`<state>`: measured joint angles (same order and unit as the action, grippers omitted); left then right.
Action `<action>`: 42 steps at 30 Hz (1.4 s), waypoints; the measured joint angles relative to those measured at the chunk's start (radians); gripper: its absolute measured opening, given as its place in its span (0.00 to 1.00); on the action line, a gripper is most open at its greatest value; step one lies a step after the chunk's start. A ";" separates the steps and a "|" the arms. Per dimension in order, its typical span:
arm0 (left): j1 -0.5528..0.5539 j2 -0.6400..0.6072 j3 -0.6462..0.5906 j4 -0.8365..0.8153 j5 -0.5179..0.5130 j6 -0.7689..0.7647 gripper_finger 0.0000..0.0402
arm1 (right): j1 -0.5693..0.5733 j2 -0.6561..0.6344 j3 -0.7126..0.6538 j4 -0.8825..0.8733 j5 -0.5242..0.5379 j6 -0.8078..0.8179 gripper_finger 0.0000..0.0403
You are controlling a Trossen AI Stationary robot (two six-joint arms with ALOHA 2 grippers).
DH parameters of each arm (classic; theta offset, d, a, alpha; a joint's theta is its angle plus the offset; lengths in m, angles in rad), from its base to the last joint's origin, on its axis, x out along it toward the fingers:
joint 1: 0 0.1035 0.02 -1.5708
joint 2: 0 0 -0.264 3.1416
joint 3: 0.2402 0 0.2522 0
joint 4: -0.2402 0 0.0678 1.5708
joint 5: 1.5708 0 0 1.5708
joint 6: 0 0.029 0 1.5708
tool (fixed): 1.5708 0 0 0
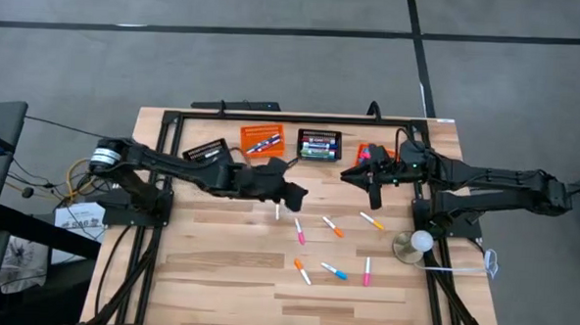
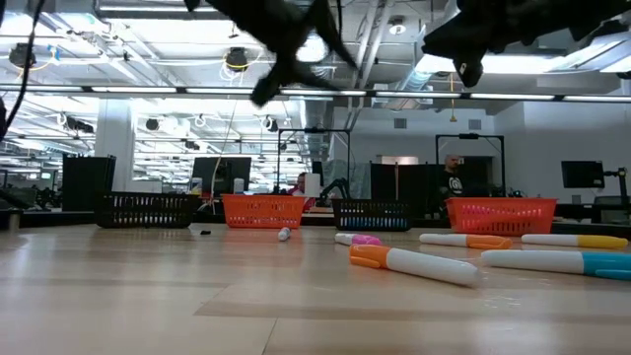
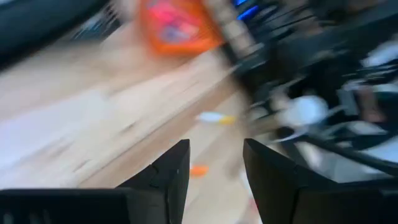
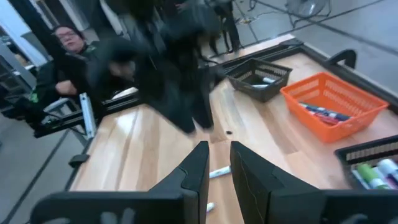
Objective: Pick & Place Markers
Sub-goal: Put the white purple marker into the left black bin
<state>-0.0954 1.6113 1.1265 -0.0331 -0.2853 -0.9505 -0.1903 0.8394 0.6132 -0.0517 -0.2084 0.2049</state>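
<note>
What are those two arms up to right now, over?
Left gripper open, empty, above mid-table. Right gripper nearly shut, empty, near the orange basket. Loose markers on the table, none held. Nothing in the way.

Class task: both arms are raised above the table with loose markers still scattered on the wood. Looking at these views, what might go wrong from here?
1. The left gripper and right gripper hang fairly close over the same markers; reaching for neighbouring ones, the arms might collide.
2. The markers are round and lie loose, so a slightly off descent could roll one away.
3. A marker lies near the white lamp; the right arm may brush it.
</note>
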 joint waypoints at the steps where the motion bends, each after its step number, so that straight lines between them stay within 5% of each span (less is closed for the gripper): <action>1: 0.011 0.023 0.014 -0.039 0.013 -0.037 0.37 | -0.005 0.000 0.000 0.000 0.001 -0.003 0.14; 9: 0.114 0.159 0.045 -0.324 0.098 -0.273 0.37 | -0.042 0.000 0.000 -0.001 0.000 -0.042 0.14; 23: 0.133 0.220 0.038 -0.374 0.102 -0.349 0.37 | -0.090 -0.022 0.000 -0.113 0.002 -0.187 0.14; 30: 0.123 0.220 0.038 -0.377 0.094 -0.371 0.37 | -0.181 -0.167 -0.009 -0.109 -0.002 -0.204 0.14; 42: 0.138 0.255 0.038 -0.397 0.147 -0.420 0.37 | -0.179 -0.419 -0.226 -0.025 -0.005 -0.062 0.14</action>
<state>0.0422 1.8668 1.1641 -0.4303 -0.1379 -1.3710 -0.3691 0.4208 0.3877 -0.0767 -0.2131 0.1426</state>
